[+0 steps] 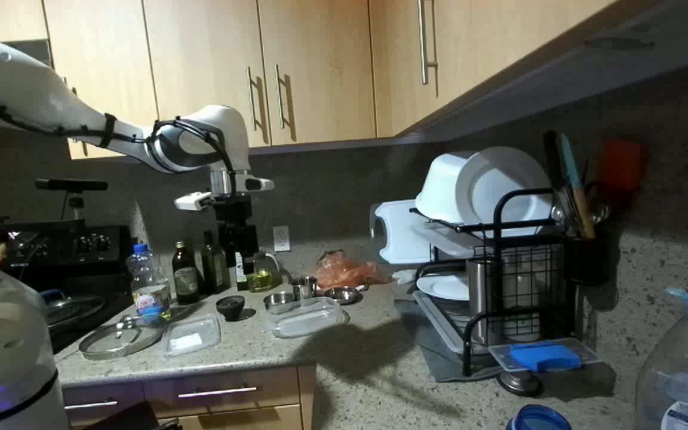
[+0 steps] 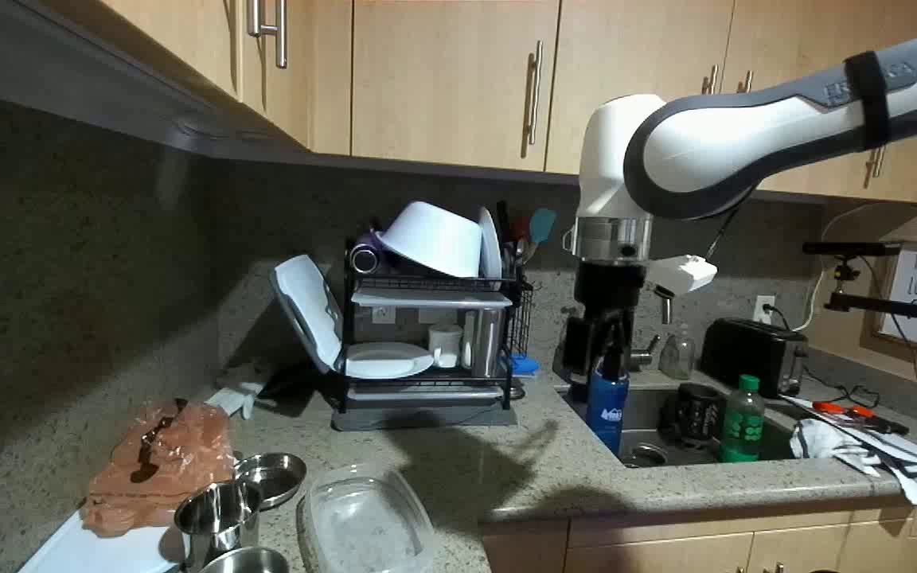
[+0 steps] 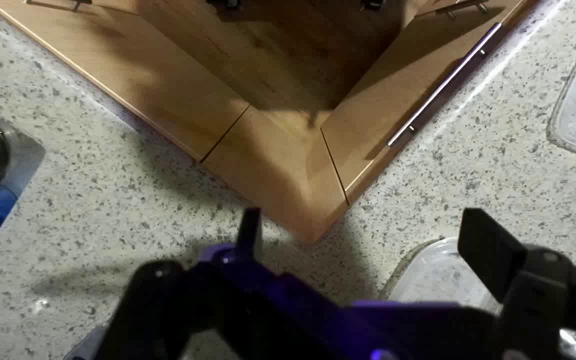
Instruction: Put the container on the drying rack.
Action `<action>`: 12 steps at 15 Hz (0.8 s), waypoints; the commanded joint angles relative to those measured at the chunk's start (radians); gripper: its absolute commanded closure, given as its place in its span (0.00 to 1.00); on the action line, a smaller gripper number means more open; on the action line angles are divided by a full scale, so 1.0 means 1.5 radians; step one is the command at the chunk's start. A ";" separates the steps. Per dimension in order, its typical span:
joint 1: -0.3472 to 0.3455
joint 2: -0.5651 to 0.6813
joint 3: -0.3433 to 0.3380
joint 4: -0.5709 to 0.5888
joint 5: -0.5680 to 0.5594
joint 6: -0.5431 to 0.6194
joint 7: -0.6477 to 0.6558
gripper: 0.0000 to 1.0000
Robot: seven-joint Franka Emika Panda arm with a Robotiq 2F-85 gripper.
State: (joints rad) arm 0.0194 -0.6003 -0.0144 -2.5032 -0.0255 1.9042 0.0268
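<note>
Speckled counter (image 1: 374, 406); rack (image 2: 431, 299) stands on it, loaded. Gripper (image 3: 370, 240) hangs over counter, jaws spread wide in wrist view. White bowl (image 2: 431, 239) tilted on rack's top tier. Clear container (image 2: 367, 513) on counter in both exterior views, apart from rack, near steel cup (image 2: 218, 513).

The Franka Emika Panda arm (image 2: 733, 151) wears rounded white shells (image 2: 614, 151) edged in dark grey, its lettering (image 2: 900, 72) partly covered by a black strap (image 2: 868, 99). Black cables (image 1: 84, 131) run along it. Below a silvery collar (image 2: 614, 239), the black Robotiq gripper (image 3: 365, 237) has blocky, angular fingers (image 3: 490, 255) and purple glints.
</note>
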 commanded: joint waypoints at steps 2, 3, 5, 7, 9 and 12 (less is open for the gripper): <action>-0.006 0.000 0.005 0.001 0.003 -0.002 -0.003 0.00; -0.006 0.000 0.005 0.001 0.003 -0.002 -0.003 0.00; -0.006 0.000 0.005 0.001 0.003 -0.002 -0.003 0.00; -0.006 0.000 0.005 0.001 0.003 -0.002 -0.003 0.00; -0.006 0.000 0.005 0.001 0.003 -0.002 -0.003 0.00; -0.004 0.048 0.010 0.004 0.010 -0.003 0.010 0.00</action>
State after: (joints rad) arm 0.0194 -0.5954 -0.0143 -2.5037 -0.0255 1.9039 0.0269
